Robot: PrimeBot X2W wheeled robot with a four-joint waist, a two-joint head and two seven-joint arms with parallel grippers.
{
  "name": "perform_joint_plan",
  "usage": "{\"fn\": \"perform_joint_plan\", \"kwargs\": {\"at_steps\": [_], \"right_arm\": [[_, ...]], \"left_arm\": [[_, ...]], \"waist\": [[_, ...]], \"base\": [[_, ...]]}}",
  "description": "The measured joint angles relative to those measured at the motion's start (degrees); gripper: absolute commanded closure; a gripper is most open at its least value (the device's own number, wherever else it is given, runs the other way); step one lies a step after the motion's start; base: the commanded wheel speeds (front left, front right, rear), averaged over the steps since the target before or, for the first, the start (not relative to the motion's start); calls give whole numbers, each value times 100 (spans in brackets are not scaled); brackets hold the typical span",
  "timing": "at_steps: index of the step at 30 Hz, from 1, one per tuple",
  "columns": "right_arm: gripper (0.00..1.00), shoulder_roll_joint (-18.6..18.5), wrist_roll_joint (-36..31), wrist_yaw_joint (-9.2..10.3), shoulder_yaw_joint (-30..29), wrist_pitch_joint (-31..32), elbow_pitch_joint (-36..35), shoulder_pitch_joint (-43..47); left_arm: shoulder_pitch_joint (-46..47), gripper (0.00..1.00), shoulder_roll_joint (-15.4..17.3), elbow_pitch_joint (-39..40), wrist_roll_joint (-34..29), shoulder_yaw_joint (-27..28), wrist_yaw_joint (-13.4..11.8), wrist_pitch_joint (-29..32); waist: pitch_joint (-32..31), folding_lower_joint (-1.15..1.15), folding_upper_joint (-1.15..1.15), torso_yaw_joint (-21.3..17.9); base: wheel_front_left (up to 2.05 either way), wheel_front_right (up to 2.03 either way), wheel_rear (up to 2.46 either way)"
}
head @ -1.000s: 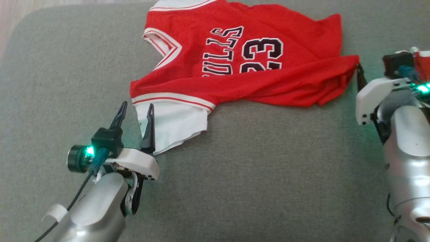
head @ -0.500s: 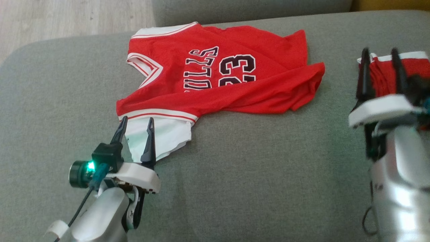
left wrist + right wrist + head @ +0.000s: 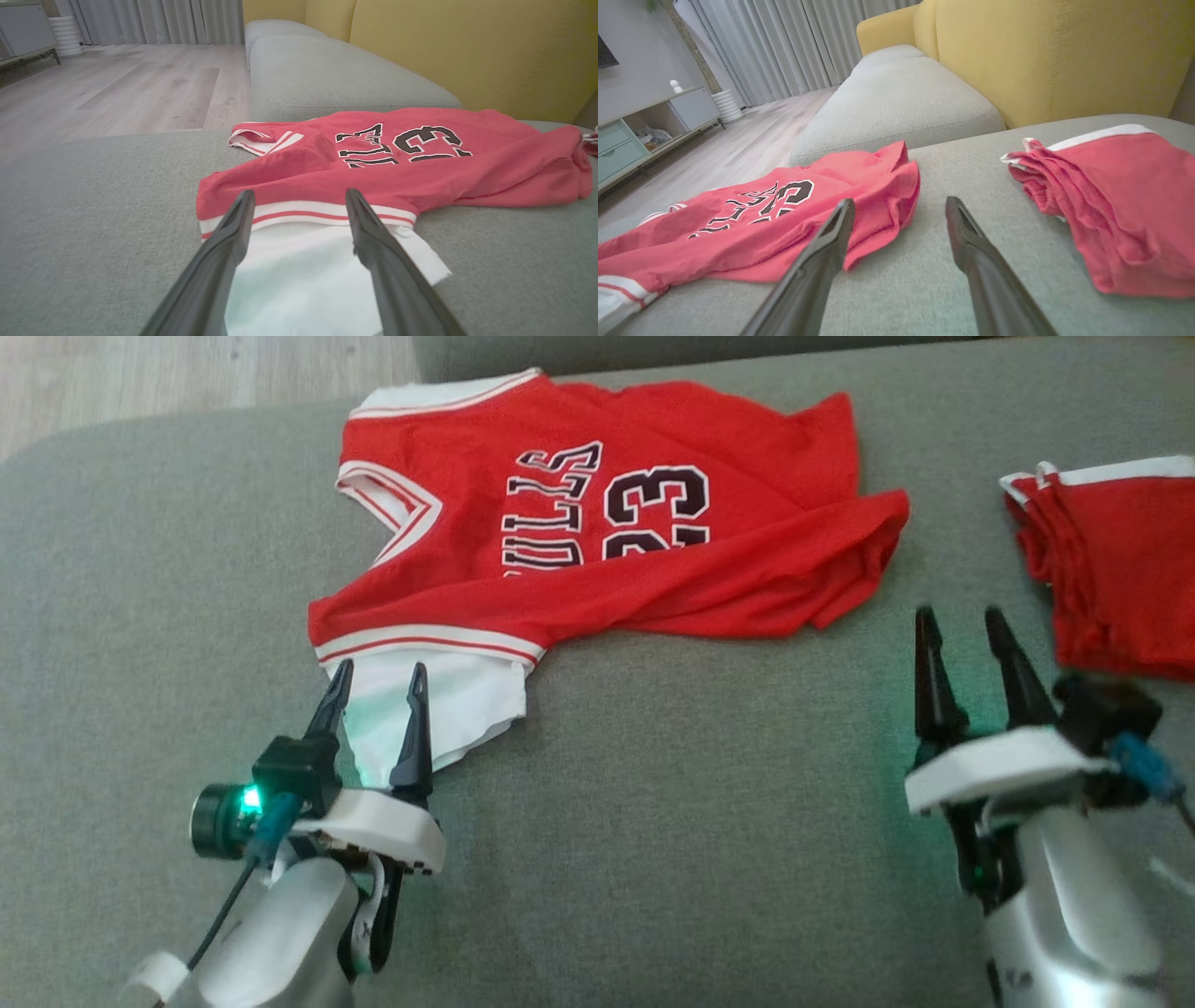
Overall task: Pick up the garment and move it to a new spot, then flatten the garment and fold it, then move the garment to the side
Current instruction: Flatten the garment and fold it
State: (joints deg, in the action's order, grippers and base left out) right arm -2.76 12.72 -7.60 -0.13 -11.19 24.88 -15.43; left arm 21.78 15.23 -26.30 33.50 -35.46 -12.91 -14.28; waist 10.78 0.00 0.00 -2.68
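Garment (image 3: 597,551) position: the red jersey lies spread on the sofa cushion (image 3: 700,803), printed side up, just ahead of the left claw (image 3: 381,667).

Left claw: fingers spread, nothing pinched. Both fingers point at the striped band (image 3: 439,642) of the garment. The white fabric (image 3: 467,700) that protrudes from under that band lies between and beneath them. In the left wrist view the left claw (image 3: 299,193) has its tips level with the band; contact with the fabric cannot be determined.

Right claw (image 3: 960,614): fingers spread, nothing pinched. It stands over bare sofa cushion, apart from the cloth on either side. In the right wrist view the right claw (image 3: 900,201) points into the gap between the bunched end of the garment on its left and a second red garment (image 3: 1125,196) on its right.

Garment detail: black letters and numerals with white outlines face up. The near long edge is folded over itself.

Surroundings: the second red garment, white-trimmed, lies in a folded heap, well apart from the first. A yellow backrest (image 3: 467,46) rises behind the cushion. Wooden floor (image 3: 117,93) shows beyond the cushion's far left corner.
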Motion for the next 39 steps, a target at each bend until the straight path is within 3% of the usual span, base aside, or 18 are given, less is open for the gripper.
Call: {"fn": "perform_joint_plan", "kwargs": {"at_steps": [4,11,28,39], "right_arm": [[0,0,-34,0,-71,245,223,-520],[0,-7,-94,0,-453,533,1300,-1250],[0,-13,-249,0,-166,357,2752,-2157],[0,-33,-528,0,-118,22,3152,-2541]], "left_arm": [[119,0,2,10,-25,-12,33,8],[293,0,-19,-32,-29,-55,49,11],[430,0,-26,-124,-29,-124,83,10],[516,0,-25,-142,-29,-136,108,9]], "waist": [[156,0,0,71],[376,1,0,297],[601,1,0,406],[686,0,0,422]], "base": [[0,0,0],[0,0,0],[0,0,0],[0,0,0]]}}
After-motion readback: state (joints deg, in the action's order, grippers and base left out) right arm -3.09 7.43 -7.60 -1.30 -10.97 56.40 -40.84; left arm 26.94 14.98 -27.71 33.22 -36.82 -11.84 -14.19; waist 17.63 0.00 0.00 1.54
